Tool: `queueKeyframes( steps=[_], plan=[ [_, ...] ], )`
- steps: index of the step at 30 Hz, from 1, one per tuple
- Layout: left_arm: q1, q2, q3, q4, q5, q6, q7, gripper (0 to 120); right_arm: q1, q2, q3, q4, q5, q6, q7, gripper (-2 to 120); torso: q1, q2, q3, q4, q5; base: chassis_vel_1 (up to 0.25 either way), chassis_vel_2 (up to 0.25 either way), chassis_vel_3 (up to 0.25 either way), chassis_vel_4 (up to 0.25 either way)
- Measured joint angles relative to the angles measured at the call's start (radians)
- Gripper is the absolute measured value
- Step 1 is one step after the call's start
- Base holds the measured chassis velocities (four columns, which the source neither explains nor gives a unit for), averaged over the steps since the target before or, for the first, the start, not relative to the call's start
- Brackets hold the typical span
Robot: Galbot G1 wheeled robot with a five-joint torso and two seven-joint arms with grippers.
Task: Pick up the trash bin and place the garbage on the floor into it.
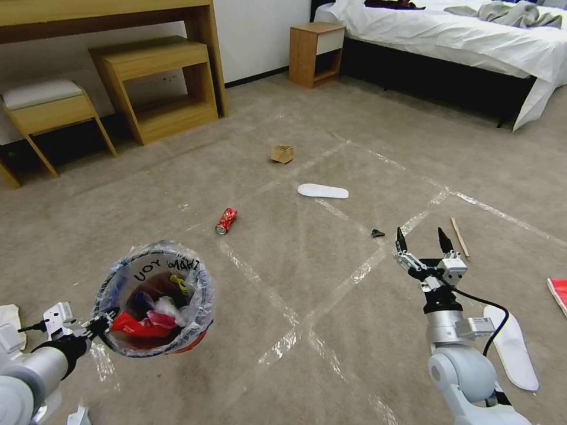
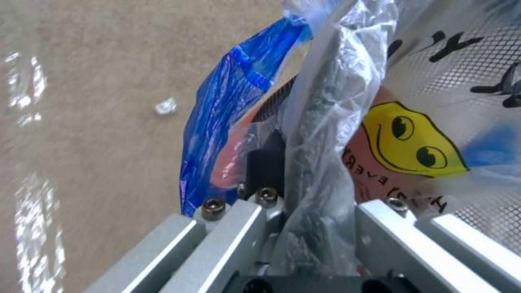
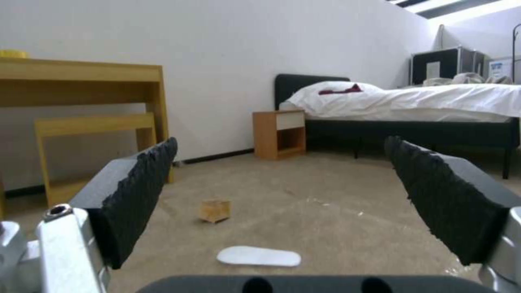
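While the left gripper [image 1: 101, 323] is clamping the rim of the trash bin [image 1: 155, 298] and holding it above the floor [image 1: 307, 277], a crushed can [image 1: 226, 220], a small box [image 1: 282, 154] and a white slipper [image 1: 322, 190] are lying farther out; the right gripper [image 1: 422, 241] is hovering with jaws spread and empty.

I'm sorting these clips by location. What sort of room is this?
Most likely a bedroom, perhaps a hotel-style mock-up: a made bed with white sheets, a wooden nightstand beside it, a wooden desk along the wall, and taped carpet.
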State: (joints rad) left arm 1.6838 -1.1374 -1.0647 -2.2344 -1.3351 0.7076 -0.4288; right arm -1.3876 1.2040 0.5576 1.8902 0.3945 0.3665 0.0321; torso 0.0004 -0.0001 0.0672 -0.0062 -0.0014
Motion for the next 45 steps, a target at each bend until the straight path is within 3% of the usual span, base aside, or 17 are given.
queueKeyframes(
  steps=[16, 45],
  plan=[
    [-0.004, -0.005, 0.006, 0.012, 0.014, -0.006, 0.009, 0, 0.002, 0.006, -0.009, -0.007, -0.007, 0.005, -0.001, 98, 0.000, 0.000, 0.000, -0.0001, 0.0001, -0.173, 0.182, 0.163, -0.169],
    [-0.015, 0.001, 0.007, 0.026, 0.012, -0.008, 0.009, 0, 0.008, 0.020, -0.020, -0.020, -0.020, 0.014, 0.001, 98, 0.000, 0.000, 0.000, -0.0001, 0.0001, -0.090, 0.090, 0.089, -0.091]
  ],
)
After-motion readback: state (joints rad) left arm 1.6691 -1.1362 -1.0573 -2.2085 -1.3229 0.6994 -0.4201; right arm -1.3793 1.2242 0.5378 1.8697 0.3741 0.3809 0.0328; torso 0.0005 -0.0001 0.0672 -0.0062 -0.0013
